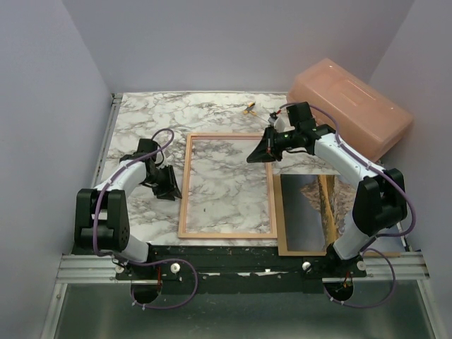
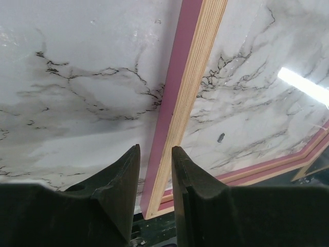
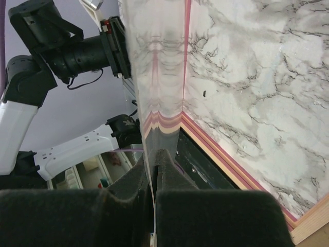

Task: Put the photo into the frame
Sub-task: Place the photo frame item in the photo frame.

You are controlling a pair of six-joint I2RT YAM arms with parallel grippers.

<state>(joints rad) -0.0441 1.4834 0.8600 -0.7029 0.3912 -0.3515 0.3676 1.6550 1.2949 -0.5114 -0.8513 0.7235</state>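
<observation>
**Photo lies on the brown board, away from both grippers**

Photo [image 1: 305,212] lies flat on a brown board [image 1: 296,251], under the right arm. It is nearer to the arm bases than the right gripper [image 1: 256,154] and does not touch it. The print shows grey and yellow-brown tones; the details are too small to read.

The frame [image 1: 226,234] lies flat on the marble table [image 1: 141,120] with its wood-coloured side up, between the 2 grippers. The left gripper [image 1: 168,185] is at its left rail. The right gripper is at its far right corner.

In the left wrist view the 2 fingers [image 2: 126,180] are partly spread, and the rail of the frame runs between them. The rail shows a pink band and a layered wood edge. On one side a strip of marble is visible between finger and rail, so there is no contact there. The other finger overlaps the wood edge, and I cannot tell if it touches.

In the right wrist view the fingers are pressed together and pinch a thin shiny sheet [image 3: 154,72], seen almost edge-on. The sheet goes straight away from the fingertips, and its surface mirrors the marble and a pink line. I cannot tell what kind of sheet it is.

A salmon box [image 1: 349,106] stands beyond the right gripper, well apart from it.
</observation>
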